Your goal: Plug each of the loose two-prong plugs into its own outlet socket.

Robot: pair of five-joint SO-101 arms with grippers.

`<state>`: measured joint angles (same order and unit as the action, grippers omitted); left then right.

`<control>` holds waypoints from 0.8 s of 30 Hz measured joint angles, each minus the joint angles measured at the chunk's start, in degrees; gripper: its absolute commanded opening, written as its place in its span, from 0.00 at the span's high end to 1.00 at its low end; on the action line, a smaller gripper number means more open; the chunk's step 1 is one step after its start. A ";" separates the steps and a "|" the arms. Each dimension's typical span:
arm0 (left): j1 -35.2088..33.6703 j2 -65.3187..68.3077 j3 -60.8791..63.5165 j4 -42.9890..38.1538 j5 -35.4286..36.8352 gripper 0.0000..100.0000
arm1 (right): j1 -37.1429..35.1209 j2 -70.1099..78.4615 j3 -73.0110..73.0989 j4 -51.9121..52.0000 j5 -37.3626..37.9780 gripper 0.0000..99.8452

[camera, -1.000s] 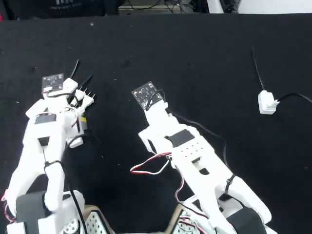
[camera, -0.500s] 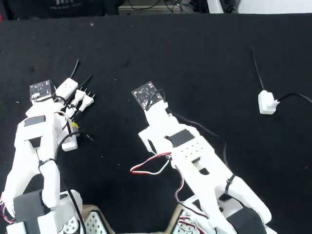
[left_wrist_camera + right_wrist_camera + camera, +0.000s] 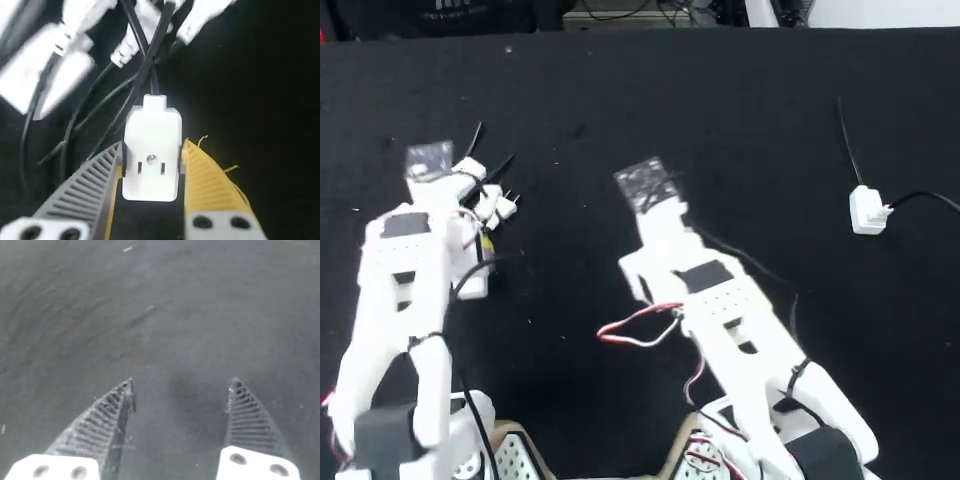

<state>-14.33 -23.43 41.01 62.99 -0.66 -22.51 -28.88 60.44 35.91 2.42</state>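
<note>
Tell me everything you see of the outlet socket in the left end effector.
The outlet socket is a white, plastic-looking rectangular block with rounded corners. Its face shows two narrow slots flanking a small round centre fitting. A black cord leaves a tab at one end. The left end effector clamps it, grey finger on one side, yellow finger on the other.

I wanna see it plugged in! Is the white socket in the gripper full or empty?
Empty: the white plastic outlet socket in the left gripper shows two bare slots.
</note>
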 measured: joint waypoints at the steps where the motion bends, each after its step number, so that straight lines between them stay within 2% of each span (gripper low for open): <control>1: 0.00 -1.67 -2.11 2.11 0.00 0.97 | 0.97 0.00 0.00 -0.44 -0.97 0.73; 5: 0.00 -9.76 -7.91 6.59 0.00 0.97 | 3.60 0.00 0.00 -1.23 -2.90 0.73; 15: 4.75 -20.75 -8.62 7.38 -0.18 0.97 | 8.53 0.00 0.00 -1.41 -5.80 0.73; 24: 0.88 -30.07 -15.47 8.35 -0.18 0.97 | 8.79 0.00 0.00 -1.41 -5.98 0.73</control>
<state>-13.45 -53.49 25.54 71.34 -0.84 -13.71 -28.88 60.44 34.51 -3.56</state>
